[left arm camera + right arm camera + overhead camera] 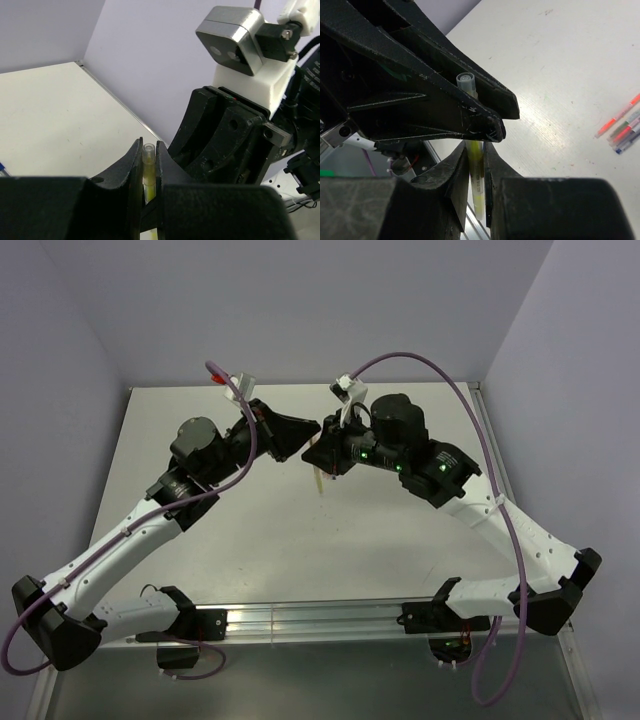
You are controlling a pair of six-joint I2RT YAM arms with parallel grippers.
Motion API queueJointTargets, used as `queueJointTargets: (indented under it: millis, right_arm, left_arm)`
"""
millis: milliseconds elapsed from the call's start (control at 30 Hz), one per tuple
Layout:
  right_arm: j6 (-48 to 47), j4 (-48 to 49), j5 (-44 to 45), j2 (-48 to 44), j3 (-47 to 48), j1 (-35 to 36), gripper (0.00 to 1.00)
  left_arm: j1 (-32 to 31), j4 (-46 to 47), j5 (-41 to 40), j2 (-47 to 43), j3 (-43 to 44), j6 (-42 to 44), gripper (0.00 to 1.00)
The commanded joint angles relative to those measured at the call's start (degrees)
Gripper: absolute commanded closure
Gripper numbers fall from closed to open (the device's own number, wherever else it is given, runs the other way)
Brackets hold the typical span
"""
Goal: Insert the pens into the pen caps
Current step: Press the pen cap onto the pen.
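A yellow pen [476, 172] stands upright between my right gripper's [476, 150] fingers, which are shut on its barrel. Its upper end runs into my left gripper [148, 146]. That gripper is shut on a clear, yellow-tinted pen cap [148, 152], whose closed end [465, 78] pokes out past the fingers. The left fingers hide where pen and cap meet. In the top view both grippers [310, 445] touch tip to tip above the table's middle, with the pen's lower end [318, 483] hanging below them.
Several more pens [621, 128], orange, pink and blue among them, lie side by side on the white table [570, 60]. The right arm's wrist camera [231, 39] sits close in front of the left gripper. Purple walls [300, 300] enclose the table.
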Motion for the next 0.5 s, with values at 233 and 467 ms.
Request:
queueJointTargets:
  millis: [233, 467]
  right_arm:
    - [-1.0, 4.4, 23.3, -3.4, 4.8, 0.3, 1.00]
    - [-1.7, 3.8, 30.5, -2.8, 5.5, 2.4, 1.00]
  left_arm:
    - [-4.5, -9.6, -5.9, -3.0, 0.1, 2.2, 1.00]
    - [-7.3, -15.8, -11.9, -1.4, 3.4, -0.1, 1.00]
